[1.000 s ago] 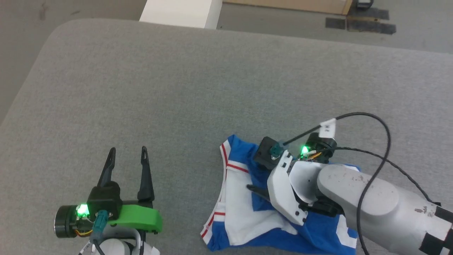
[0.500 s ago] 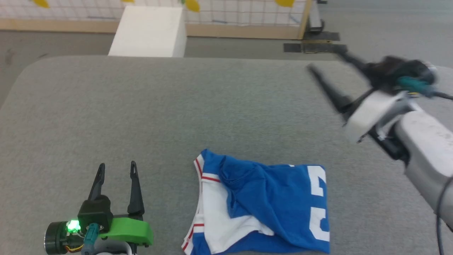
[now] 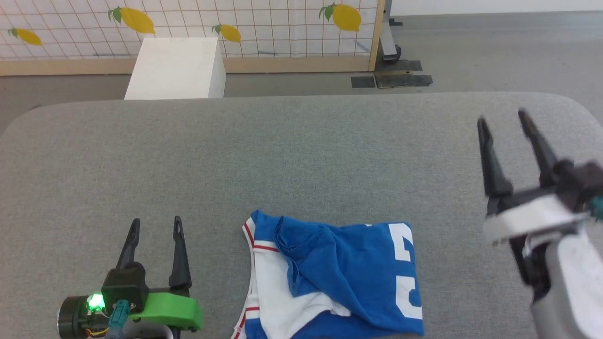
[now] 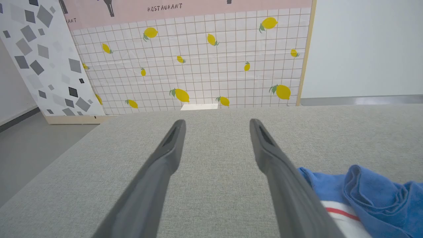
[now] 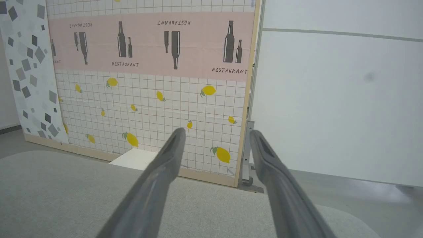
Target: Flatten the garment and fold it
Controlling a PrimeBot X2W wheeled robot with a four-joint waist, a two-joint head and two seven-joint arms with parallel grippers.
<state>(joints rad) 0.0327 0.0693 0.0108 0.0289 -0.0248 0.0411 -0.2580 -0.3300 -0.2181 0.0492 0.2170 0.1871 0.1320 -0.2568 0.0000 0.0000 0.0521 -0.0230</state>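
The garment (image 3: 344,275), a royal-blue jersey with white sleeves, red stripes and white number print, lies folded and a little rumpled on the grey table near its front edge. Its blue folds and a red-striped white patch (image 4: 360,198) appear at the lower right of the left wrist view. My left gripper (image 3: 156,226) rests open at the lower left, well left of the garment, nothing between its fingers. My right gripper (image 3: 501,117) hovers open and empty at the right, raised above the table and clear of the garment. In the right wrist view its fingers (image 5: 158,185) point over the table's far edge toward the wall.
The grey padded table (image 3: 282,155) spreads wide behind and to both sides of the garment. A white box (image 3: 174,68) stands on the floor past its far edge. A lemon-patterned grid panel (image 3: 235,28) and a metal stand foot (image 3: 391,52) are beyond.
My right gripper has let go of the garment, lifted off it and swung out to the right, open. The head camera has tilted up. The left gripper has shifted slightly.
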